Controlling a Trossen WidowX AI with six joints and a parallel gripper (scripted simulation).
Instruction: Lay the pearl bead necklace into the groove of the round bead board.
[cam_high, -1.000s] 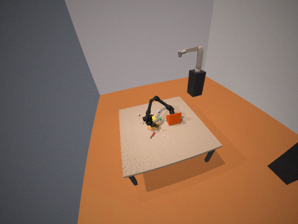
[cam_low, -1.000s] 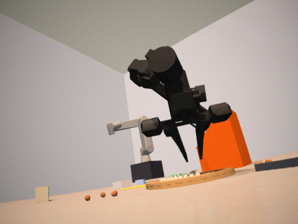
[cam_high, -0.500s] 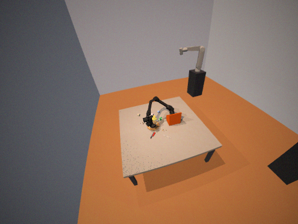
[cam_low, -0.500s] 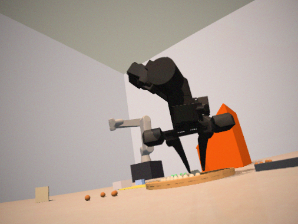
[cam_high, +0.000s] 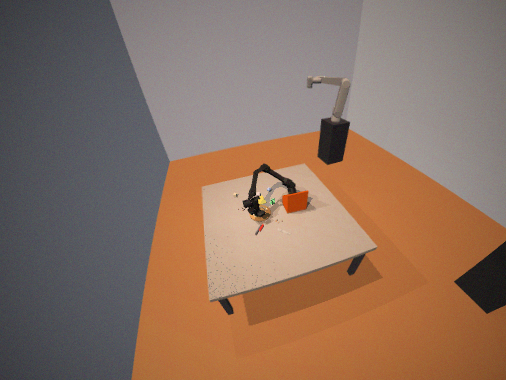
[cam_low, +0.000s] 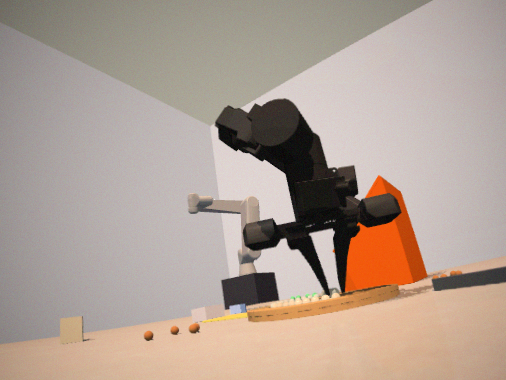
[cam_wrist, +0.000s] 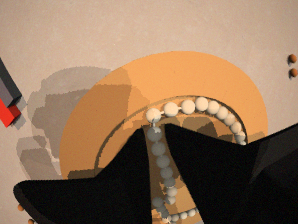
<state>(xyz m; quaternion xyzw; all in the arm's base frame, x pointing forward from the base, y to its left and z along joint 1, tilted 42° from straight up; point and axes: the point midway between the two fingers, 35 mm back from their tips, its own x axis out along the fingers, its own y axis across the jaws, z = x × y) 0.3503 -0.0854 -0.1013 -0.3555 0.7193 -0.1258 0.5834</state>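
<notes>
Necklace (cam_low: 298, 301) (cam_wrist: 188, 106) is on the round bead board (cam_high: 260, 218) (cam_low: 325, 308) (cam_wrist: 200, 70), but I'd call this job about half done, tops. Wrist view shows a nice run of pearls curving along one side of the groove (cam_wrist: 111, 131), and that bit looks pretty much sorted. Then the strand turns sharply at the end of the curve and cuts inward across the middle of the board, passing below the claw (cam_high: 259, 212) (cam_low: 335, 293) (cam_wrist: 155, 127). Opposite side of the groove has no pearls along the stretch I can see, so that's the part left to do, imo. Black fingers hide a good chunk of the rest.

Claw is narrow, tips down by the pearls with a slim gap between them. Can't tell if a bead is actually pinched in there or just sitting in the gap. My guess is it's going for that inward stretch, which would need to swing outward into the bare groove.
</notes>
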